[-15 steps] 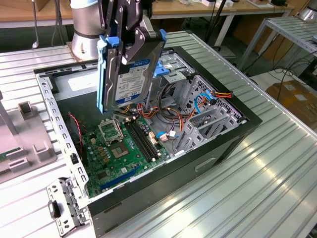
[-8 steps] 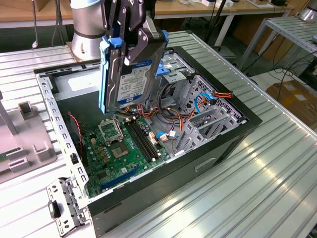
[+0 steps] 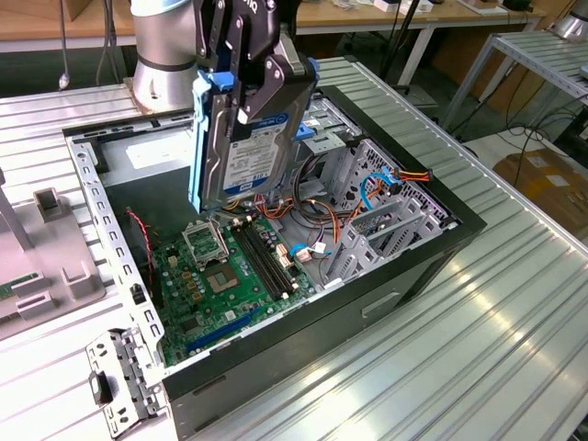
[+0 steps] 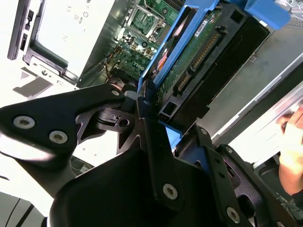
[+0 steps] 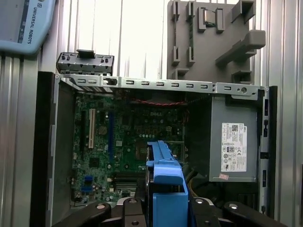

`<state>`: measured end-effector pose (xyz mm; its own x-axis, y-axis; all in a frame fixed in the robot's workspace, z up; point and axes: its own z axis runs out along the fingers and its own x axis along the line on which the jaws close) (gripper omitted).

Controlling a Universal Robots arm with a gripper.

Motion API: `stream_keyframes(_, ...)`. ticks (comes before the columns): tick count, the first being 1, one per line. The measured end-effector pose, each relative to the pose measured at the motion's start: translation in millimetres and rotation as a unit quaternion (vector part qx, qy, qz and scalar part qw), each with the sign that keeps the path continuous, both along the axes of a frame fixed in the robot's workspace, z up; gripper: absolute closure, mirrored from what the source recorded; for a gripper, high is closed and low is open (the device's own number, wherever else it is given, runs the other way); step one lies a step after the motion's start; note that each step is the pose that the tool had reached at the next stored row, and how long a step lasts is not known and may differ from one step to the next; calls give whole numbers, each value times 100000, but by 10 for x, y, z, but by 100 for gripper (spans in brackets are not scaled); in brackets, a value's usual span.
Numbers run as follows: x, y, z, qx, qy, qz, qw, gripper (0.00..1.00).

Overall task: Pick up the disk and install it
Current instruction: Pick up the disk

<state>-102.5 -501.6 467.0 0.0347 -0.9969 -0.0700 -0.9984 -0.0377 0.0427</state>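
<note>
— Checking the gripper [image 3: 246,90]: what do you have in it?
— You have it clamped on the disk [image 3: 241,156]. The disk hangs straight below it, long axis near upright, above the open computer case [image 3: 386,287].
— What does the case contain?
— Motherboard [image 3: 220,276] beneath the disk, drive cage [image 3: 390,207] toward the exterior view's right, and the power supply [image 5: 234,142] in the first wrist view.

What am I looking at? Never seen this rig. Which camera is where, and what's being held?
A single robot arm works over an open black desktop computer case lying on a ribbed aluminium table. The exterior view looks from off the arm; both wrist views ride on it. Its black tool is clamped on a flat grey metal hard drive with blue plastic rails, held nearly upright above the green motherboard. A grey plastic fixture sits beside the case.
</note>
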Motion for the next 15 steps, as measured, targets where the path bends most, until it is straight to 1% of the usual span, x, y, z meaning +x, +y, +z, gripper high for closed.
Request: stream_keyframes(15, 66, -77, -3, -2, 0, 1, 100000, 63)
